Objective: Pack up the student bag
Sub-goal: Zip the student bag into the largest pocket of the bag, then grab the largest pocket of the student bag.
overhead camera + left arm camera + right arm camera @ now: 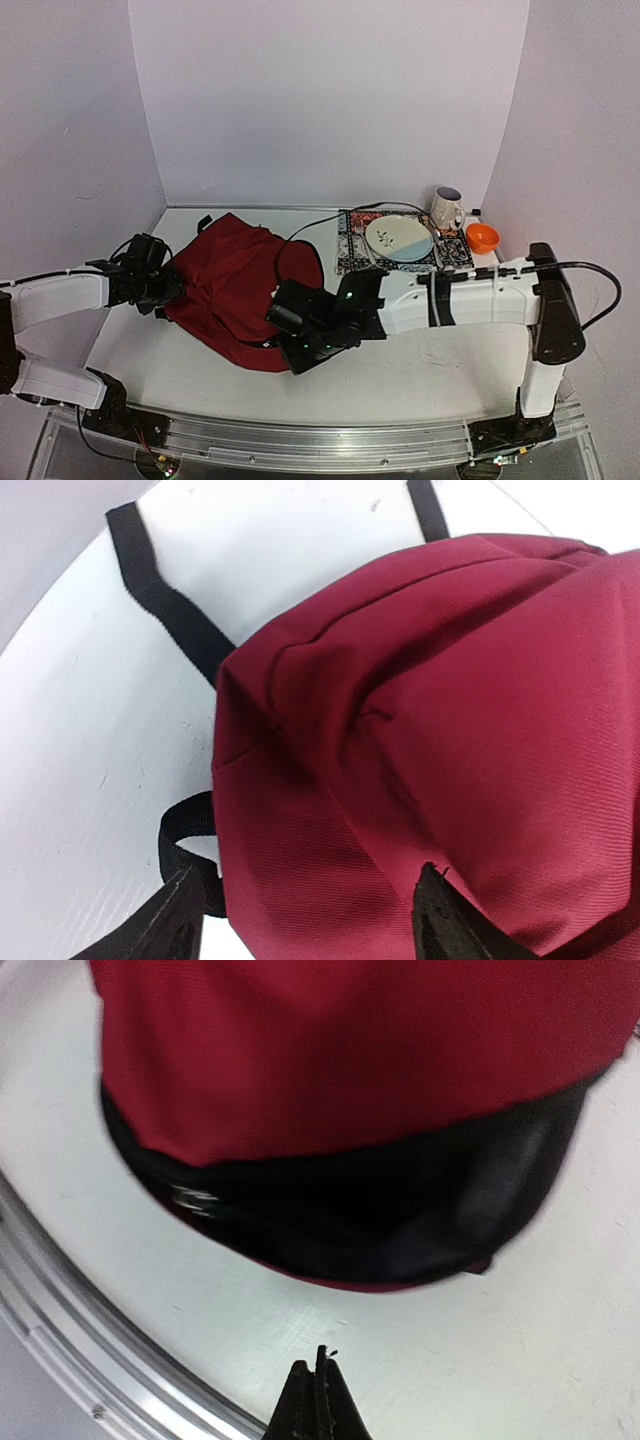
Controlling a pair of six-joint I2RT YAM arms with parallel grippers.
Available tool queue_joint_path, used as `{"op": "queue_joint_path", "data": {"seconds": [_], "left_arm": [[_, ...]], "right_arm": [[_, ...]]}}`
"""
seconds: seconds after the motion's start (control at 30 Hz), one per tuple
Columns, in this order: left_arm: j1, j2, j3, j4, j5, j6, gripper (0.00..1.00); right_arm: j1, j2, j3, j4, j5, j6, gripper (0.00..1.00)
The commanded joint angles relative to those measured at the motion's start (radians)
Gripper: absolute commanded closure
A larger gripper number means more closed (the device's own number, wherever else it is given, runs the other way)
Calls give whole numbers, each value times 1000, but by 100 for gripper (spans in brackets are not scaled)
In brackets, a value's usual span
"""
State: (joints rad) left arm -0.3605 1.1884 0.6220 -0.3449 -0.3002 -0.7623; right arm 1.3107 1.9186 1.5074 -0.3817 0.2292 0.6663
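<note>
The student bag (235,280), dark red fabric with black straps, lies on its side on the left half of the white table. My left gripper (168,288) is at the bag's left end, and in the left wrist view it (310,920) is open. Its fingers stand wide apart with red bag fabric (420,710) bulging between them and a black strap loop (185,830) by the left finger. My right gripper (296,358) is at the bag's near end. It (318,1360) is shut on nothing, low over bare table, pointing at the bag's black-lined mouth (380,1220).
A patterned mat (350,250) at the back right carries a plate (398,238) and a mug (447,208), and an orange bowl (482,237) stands to its right. A cable runs from my right arm over the mat and the bag. The table's metal front rail (80,1300) lies close to my right gripper.
</note>
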Motion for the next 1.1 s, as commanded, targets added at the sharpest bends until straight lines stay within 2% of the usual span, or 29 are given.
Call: {"op": "queue_joint_path", "data": {"seconds": [0.0, 0.13, 0.27, 0.37, 0.53, 0.67, 0.77, 0.87, 1.07], "left_arm": [[6, -24, 67, -17, 89, 30, 22], [6, -139, 25, -31, 217, -31, 12], [4, -240, -11, -120, 289, -66, 9], [-3, -306, -34, -165, 389, -89, 7], [-46, -373, -49, -214, 494, -138, 6], [-104, -395, -66, -217, 531, -185, 6], [-168, -387, -70, -214, 524, -224, 6], [-215, -375, -74, -188, 523, -254, 6], [-233, -358, -112, -83, 585, -300, 12]], "right_arm": [[35, 103, 150, 16, -113, -89, 100], [37, 146, 212, 24, -108, -90, 100], [35, 112, 181, 23, -76, -81, 99], [14, 56, 125, 23, -80, -81, 91], [-37, 1, 66, 52, -120, -111, 64], [-96, -30, 17, 126, -187, -121, 54], [-137, -61, -42, 208, -246, -126, 41], [-170, -74, -89, 270, -297, -129, 34], [-198, -69, -145, 362, -371, -139, 26]]}}
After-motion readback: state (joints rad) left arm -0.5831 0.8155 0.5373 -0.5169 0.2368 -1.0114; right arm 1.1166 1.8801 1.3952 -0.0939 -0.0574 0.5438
